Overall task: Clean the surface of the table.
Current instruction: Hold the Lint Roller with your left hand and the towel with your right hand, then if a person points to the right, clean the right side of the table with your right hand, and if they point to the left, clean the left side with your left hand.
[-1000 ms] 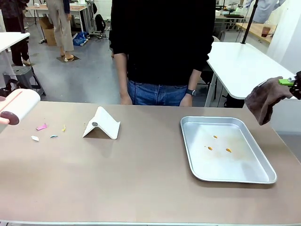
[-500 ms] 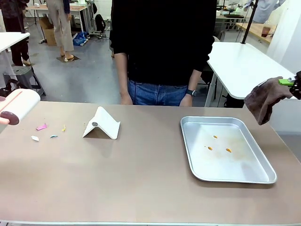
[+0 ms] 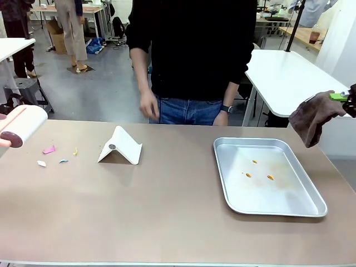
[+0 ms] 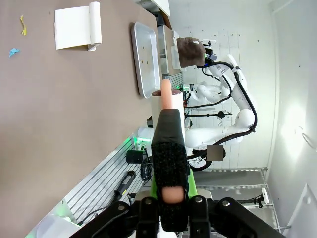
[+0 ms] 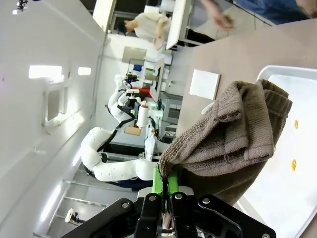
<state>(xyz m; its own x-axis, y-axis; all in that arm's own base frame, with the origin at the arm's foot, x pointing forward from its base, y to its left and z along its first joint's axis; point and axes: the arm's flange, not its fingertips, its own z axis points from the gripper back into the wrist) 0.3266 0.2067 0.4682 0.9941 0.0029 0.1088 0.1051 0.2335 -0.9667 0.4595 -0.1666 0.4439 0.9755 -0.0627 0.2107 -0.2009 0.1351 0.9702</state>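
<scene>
The tan table [image 3: 167, 211] carries small paper scraps, pink [image 3: 49, 149], yellow [image 3: 75, 151], white [image 3: 41, 163] and blue [image 3: 63, 161], near its left end. Above that end hangs a white lint roller [image 3: 21, 124] with a black and pink handle. In the left wrist view my left gripper [image 4: 169, 158] is shut on that handle, the roller [image 4: 166, 106] pointing out over the table [image 4: 59, 124]. At the far right my right gripper [image 3: 347, 99] is shut on a brown cloth [image 3: 312, 117], which hangs off the table's right side, above the tray's level. The right wrist view shows the cloth [image 5: 233, 129] bunched in the green pads [image 5: 157, 184].
A silver tray [image 3: 225, 183] with orange crumbs [image 3: 270, 177] lies on the right half. A white folded sheet [image 3: 121, 147] stands left of centre. A person in black stands at the far edge, one hand [image 3: 148, 105] raised above it. A white table [image 3: 283, 72] stands behind on the right.
The person's hand on the picture's left has lifted from the table's far edge. Both arms, the roller and the cloth stay where they were.
</scene>
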